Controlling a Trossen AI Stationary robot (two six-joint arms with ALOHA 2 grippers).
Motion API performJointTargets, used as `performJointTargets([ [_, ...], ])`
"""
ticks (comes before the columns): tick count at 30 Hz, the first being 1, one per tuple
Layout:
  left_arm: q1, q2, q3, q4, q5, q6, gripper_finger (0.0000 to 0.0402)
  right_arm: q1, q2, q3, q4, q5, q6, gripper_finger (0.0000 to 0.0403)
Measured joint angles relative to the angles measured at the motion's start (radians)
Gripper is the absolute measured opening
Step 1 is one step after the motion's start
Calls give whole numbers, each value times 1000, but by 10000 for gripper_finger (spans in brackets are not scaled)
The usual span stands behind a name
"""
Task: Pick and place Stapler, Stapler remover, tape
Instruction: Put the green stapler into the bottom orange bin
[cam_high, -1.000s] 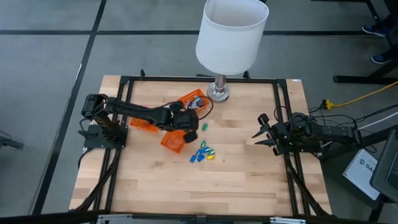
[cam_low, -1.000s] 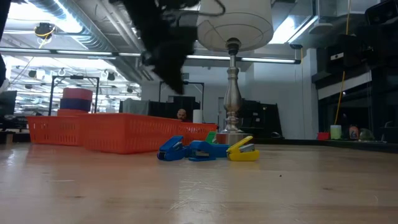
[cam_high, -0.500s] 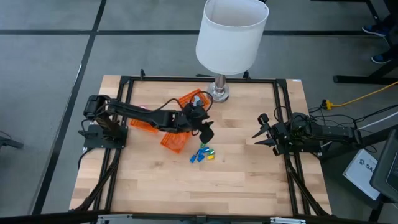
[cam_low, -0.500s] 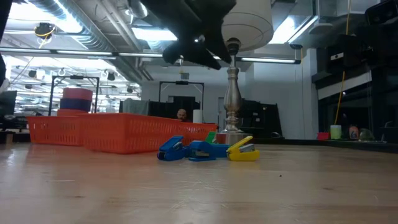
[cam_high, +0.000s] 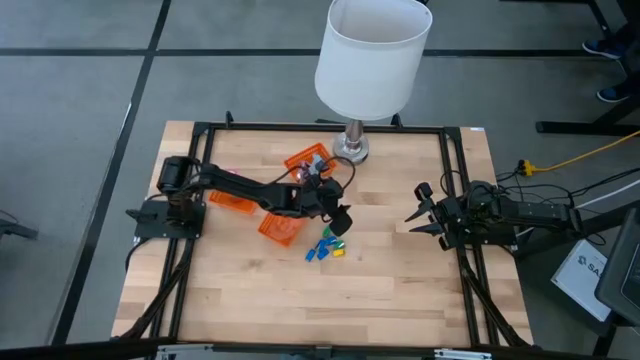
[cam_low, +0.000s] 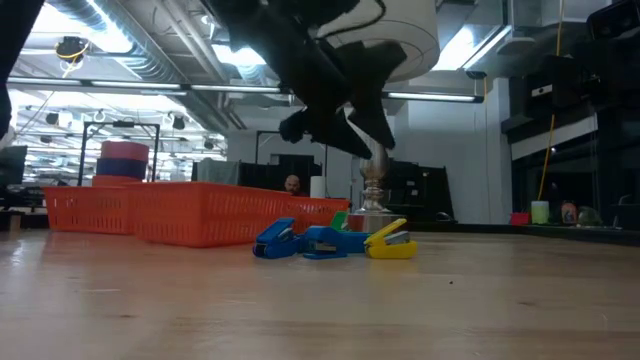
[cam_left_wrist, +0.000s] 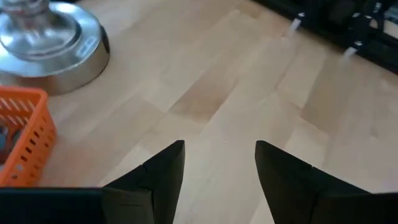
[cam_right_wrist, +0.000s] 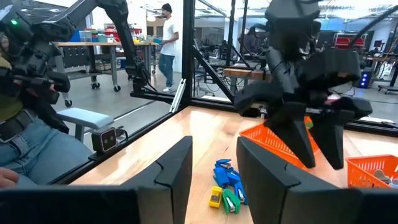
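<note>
A cluster of small blue, yellow and green stapler-like pieces (cam_high: 325, 247) lies on the wooden table near its middle, also seen in the low view (cam_low: 330, 242) and the right wrist view (cam_right_wrist: 225, 185). My left gripper (cam_high: 340, 218) hangs open just above and slightly to the far side of the cluster, tipped downward, with nothing between its fingers (cam_left_wrist: 219, 155). In the low view the left gripper (cam_low: 340, 115) is well clear of the pieces. My right gripper (cam_high: 416, 215) waits open at the table's right side. No tape roll shows.
Three orange baskets (cam_high: 232, 200) (cam_high: 280, 228) (cam_high: 310, 162) stand left of and behind the left gripper. A lamp with a metal foot (cam_high: 350, 148) and a white shade (cam_high: 372, 55) stands at the far middle. A black frame (cam_high: 455, 180) borders the table. Bare wood lies toward the near edge.
My left gripper has swung from above the orange baskets toward the table's right, to a spot over the cluster of pieces. It has rolled and tipped downward on the way, and its fingers have spread open. The pieces have not moved.
</note>
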Motion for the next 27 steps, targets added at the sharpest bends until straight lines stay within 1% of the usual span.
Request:
performJointTargets([
  [5, 7, 27, 1, -66, -7, -109, 193, 0, 0, 0, -1, 0, 0, 129],
  [10, 30, 26, 1, -175, -60, -194, 193, 0, 0, 0, 0, 0, 0, 129],
  [12, 42, 26, 0, -208, -58, -216, 193, 0, 0, 0, 0, 0, 0, 129],
  [15, 54, 27, 0, -234, -7, -224, 193, 0, 0, 0, -1, 0, 0, 129],
  [17, 56, 40, 0, -228, 5, -231, 193, 0, 0, 0, -1, 0, 0, 129],
  [27, 53, 58, 0, -249, -9, -233, 194, 0, 0, 0, 0, 0, 0, 129],
])
